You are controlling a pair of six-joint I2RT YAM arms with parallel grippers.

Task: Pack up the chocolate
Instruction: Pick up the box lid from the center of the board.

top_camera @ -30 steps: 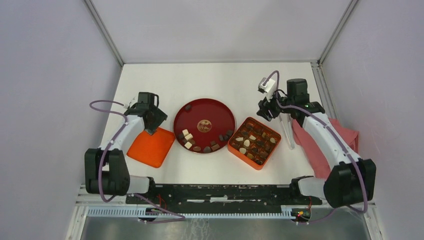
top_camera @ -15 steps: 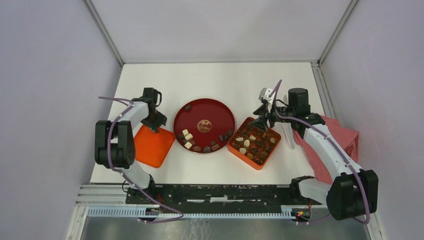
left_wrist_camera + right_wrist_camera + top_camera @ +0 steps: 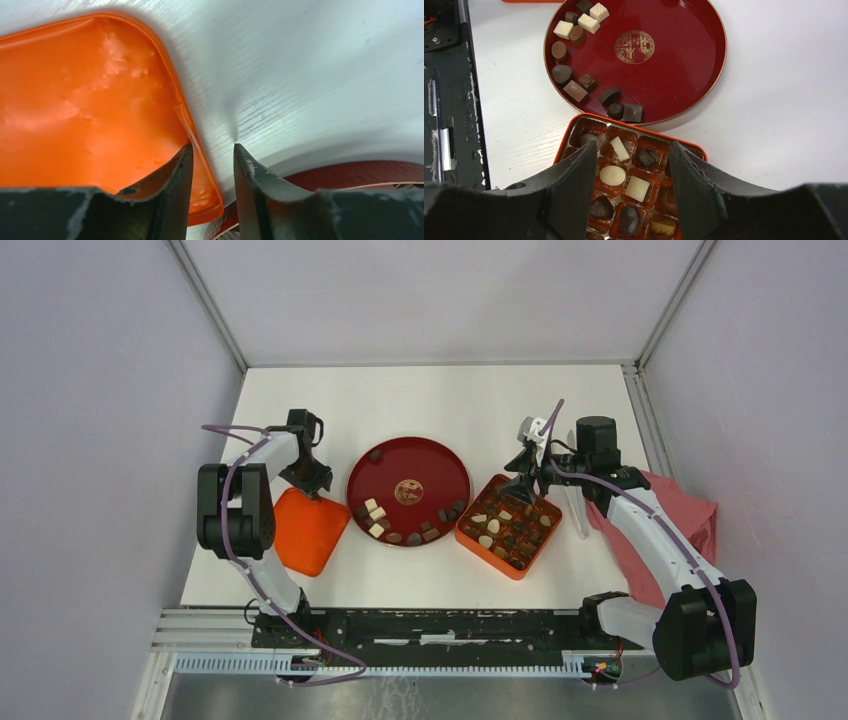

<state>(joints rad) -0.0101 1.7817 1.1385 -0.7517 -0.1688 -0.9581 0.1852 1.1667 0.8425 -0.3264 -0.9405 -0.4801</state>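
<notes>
- The white table (image 3: 420,400) carries everything, with the 2 arms reaching in from its near edge.
- The left gripper (image 3: 213,150) is low at the far right corner of the orange lid. Its jaws are partly apart and straddle the lid's rim, 1 finger over the lid's inside and 1 over bare table. White table shows in the gap, and nothing is clamped.
- The right gripper (image 3: 633,150) hangs above the far corner of the orange box. Its jaws are well apart and hold nothing.
- The red plate (image 3: 440,455) sits mid-table between lid and box, with a gold emblem (image 3: 408,491) at its centre.
- The pink cloth (image 3: 690,515) lies crumpled at the right edge, under the right arm.
- The orange lid (image 3: 305,535) lies flat, left of the plate.
- The orange box (image 3: 634,126) sits just right of the plate, its compartments partly filled.
- The chocolate (image 3: 589,23) is split between plate and box. A cluster of dark, brown and white pieces lines the plate's near rim, 1 dark piece sits alone at its far left, and more pieces fill compartments in the box.
</notes>
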